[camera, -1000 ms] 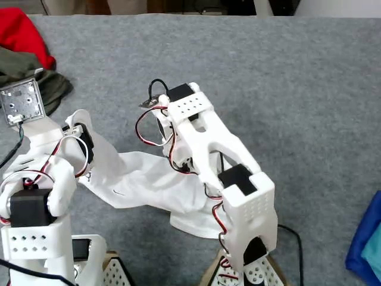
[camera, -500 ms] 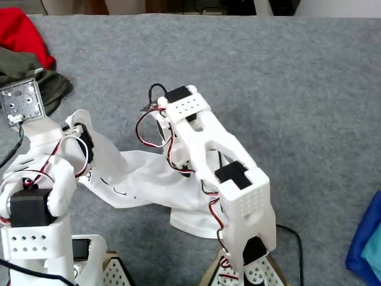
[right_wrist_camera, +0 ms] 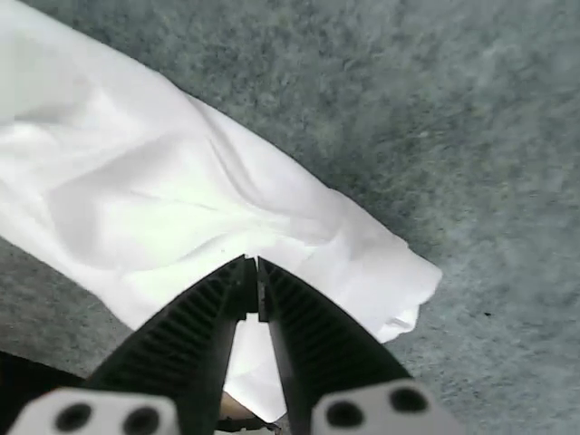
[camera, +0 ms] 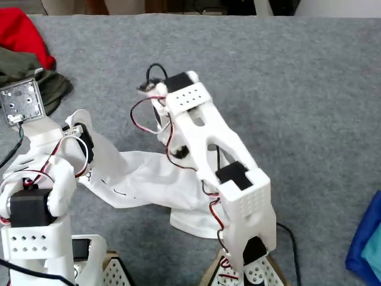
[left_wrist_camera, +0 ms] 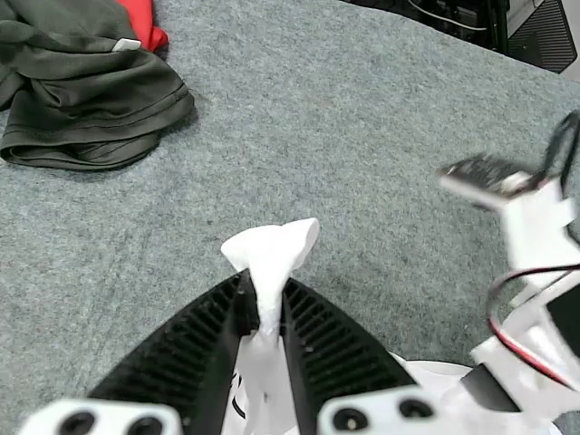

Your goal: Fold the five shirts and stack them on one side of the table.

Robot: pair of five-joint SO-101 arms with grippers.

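Observation:
A white shirt (camera: 149,185) lies crumpled on the grey table between the two arms. My left gripper (left_wrist_camera: 263,285) is shut on one corner of the white shirt (left_wrist_camera: 272,249), and a tuft of cloth pokes out past the fingertips. In the high view the left gripper (camera: 79,119) holds that corner raised at the left. My right arm (camera: 202,131) stretches over the shirt's middle. My right gripper (right_wrist_camera: 252,265) is shut, its tips hovering over the white shirt (right_wrist_camera: 181,199) with nothing visibly pinched between them.
A dark olive shirt (camera: 36,74) and a red shirt (camera: 21,33) are heaped at the far left corner; the olive shirt (left_wrist_camera: 82,91) also shows beyond the left gripper. A blue shirt (camera: 366,238) lies at the right edge. Bare grey table (camera: 286,89) spreads to the far right.
The right arm's wrist has swung a little farther from the near edge. The left arm and its hold on the shirt corner are unchanged.

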